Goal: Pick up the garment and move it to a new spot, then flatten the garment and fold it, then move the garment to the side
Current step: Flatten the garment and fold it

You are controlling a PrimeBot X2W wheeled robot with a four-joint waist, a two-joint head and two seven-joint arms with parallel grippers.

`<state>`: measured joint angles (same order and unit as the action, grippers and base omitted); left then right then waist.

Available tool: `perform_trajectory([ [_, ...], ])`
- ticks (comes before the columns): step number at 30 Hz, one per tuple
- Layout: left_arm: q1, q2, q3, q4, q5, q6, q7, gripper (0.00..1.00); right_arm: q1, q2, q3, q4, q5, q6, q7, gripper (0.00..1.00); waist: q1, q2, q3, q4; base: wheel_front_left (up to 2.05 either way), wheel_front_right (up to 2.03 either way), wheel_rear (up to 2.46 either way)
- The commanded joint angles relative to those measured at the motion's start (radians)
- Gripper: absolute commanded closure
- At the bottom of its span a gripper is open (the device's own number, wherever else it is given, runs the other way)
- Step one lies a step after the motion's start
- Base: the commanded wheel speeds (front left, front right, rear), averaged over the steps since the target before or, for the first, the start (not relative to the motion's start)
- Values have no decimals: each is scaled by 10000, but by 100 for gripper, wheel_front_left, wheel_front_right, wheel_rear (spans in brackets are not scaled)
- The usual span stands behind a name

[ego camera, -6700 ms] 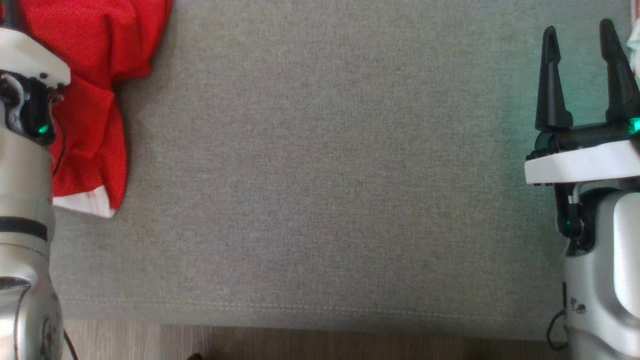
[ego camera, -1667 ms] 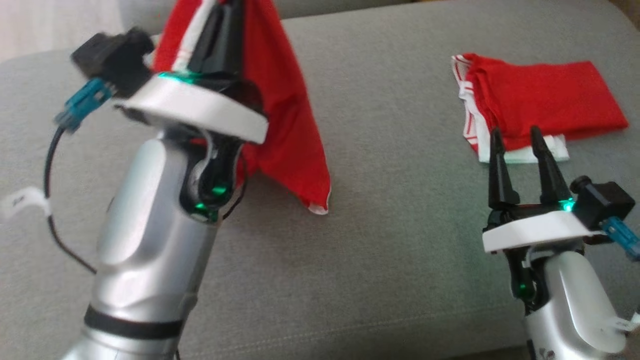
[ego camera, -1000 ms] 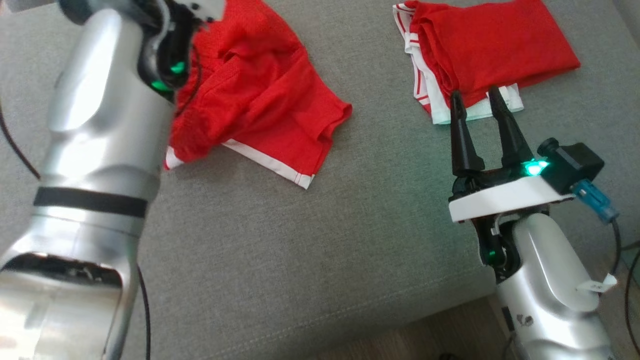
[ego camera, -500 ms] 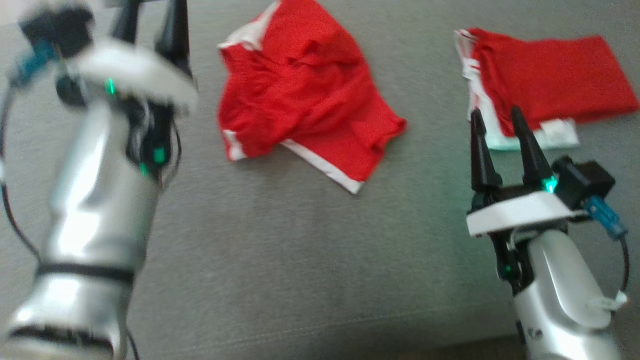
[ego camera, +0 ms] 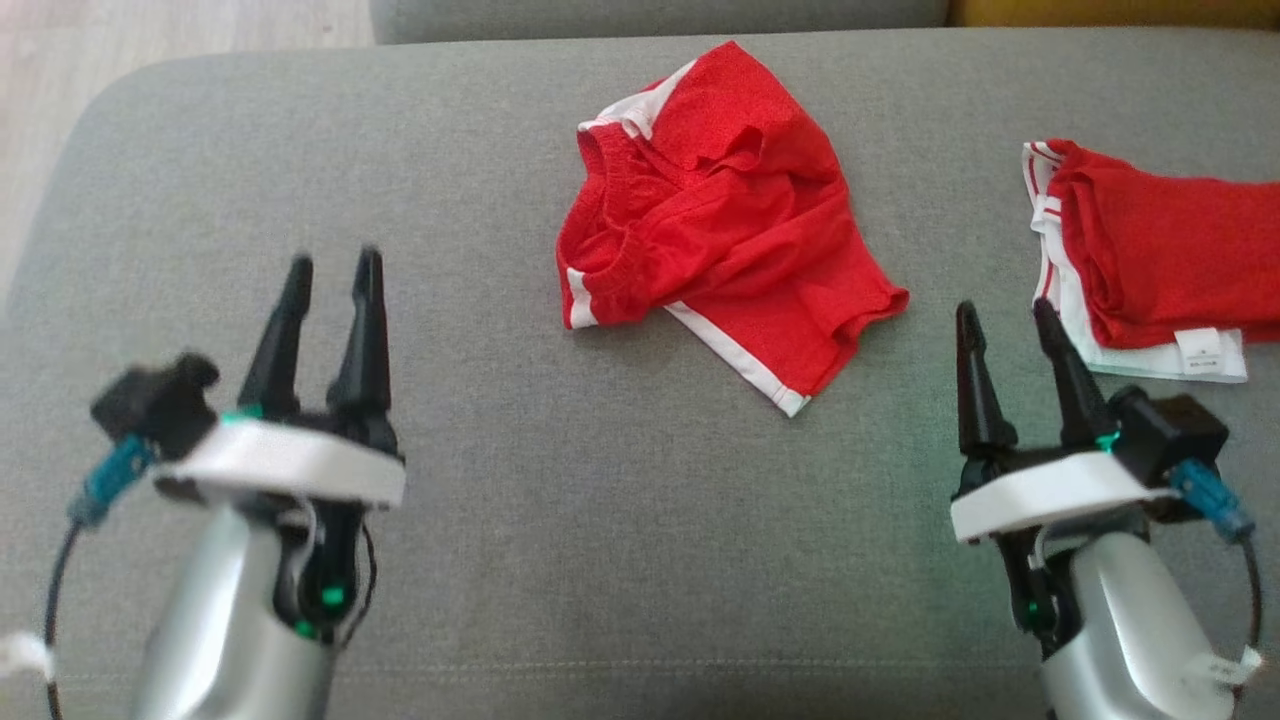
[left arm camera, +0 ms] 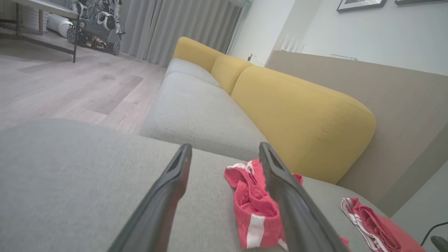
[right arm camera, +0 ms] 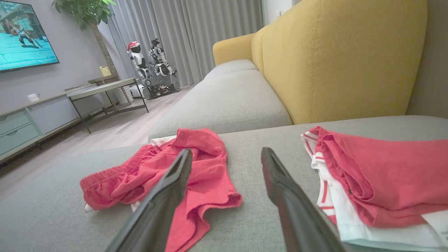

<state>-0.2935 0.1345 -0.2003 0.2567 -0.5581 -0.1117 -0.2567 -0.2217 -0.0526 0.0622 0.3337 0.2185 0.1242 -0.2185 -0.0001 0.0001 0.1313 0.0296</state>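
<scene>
I see red shorts [ego camera: 715, 235] crumpled mid grey cushion [ego camera: 620, 520] — my left end effector [ego camera: 334, 260], right end effector [ego camera: 1005, 308] nearer, both fingers apart.

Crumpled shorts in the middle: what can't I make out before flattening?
Crumpled shorts, head view: underside and inner layers hidden by their own folds.
Folded garment, head view: cut off by the right edge.
Its label: print too small.

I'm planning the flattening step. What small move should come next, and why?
Probably reach the left gripper forward to the waistband of the crumpled red shorts: they lie bunched on the grey cushion, and both it and the right gripper are open, holding nothing.
</scene>
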Motion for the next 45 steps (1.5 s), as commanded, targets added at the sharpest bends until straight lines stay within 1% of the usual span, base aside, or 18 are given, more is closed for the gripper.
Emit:
perform_trajectory([
  [1, -277, 106, 452, -420, 116, -31, -49, 0, -126, 24, 210, -363, -2, 65, -3, 0, 1, -1, -40, 26, 0, 0, 0],
  [3, 188, -169, 795, -617, 271, -23, -50, 0, -29, 24, 279, -367, 33, 65, 34, 0, 1, -1, -97, 11, 0, 0, 0],
  [7, 403, -341, 964, -678, 616, -55, -50, 0, 20, 24, 469, -346, 181, 65, 166, 0, 1, -1, -154, -78, 0, 0, 0],
  [14, 425, -539, 1080, -623, 865, -115, -50, 0, -42, 24, 1734, 54, 574, 65, 1105, 0, 1, -1, -77, -294, 0, 0, 0],
  [18, 346, -622, 1021, -547, 921, -143, -50, 0, -238, 24, 2170, 512, 615, 65, 1626, 0, 1, -1, 63, -300, 0, 0, 0],
  [22, 215, -687, 903, -469, 940, -162, -51, 0, -584, 24, 2424, 1038, 1225, 65, 2000, 0, 1, -1, 257, -215, 0, 0, 0],
  [25, 126, -720, 827, -414, 956, -172, -51, 0, -882, 24, 2758, 1431, 1938, 65, 2199, 0, 1, -1, 391, -108, 0, 0, 0],
  [27, 79, -736, 798, -391, 957, -177, -51, 0, -1086, 24, 2956, 1705, 2348, 65, 2274, 0, 1, -1, 461, -35, 0, 0, 0],
  [28, 79, -736, 798, -391, 957, -177, -51, 0, -1086, 24, 2956, 1705, 2348, 65, 2274, 0, 1, -1, 461, -35, 0, 0, 0],
  [34, -61, -771, 810, -361, 952, -185, -51, 0, -1654, 24, 3361, 2666, 3051, 65, 2469, 0, 1, -1, 643, 196, 0, 0, 0],
  [45, -191, -809, 670, -424, 897, -188, -51, 0, -2601, 24, 3894, 3974, 3851, 65, 2262, 0, 1, -1, 943, 449, 0, 0, 0],
])
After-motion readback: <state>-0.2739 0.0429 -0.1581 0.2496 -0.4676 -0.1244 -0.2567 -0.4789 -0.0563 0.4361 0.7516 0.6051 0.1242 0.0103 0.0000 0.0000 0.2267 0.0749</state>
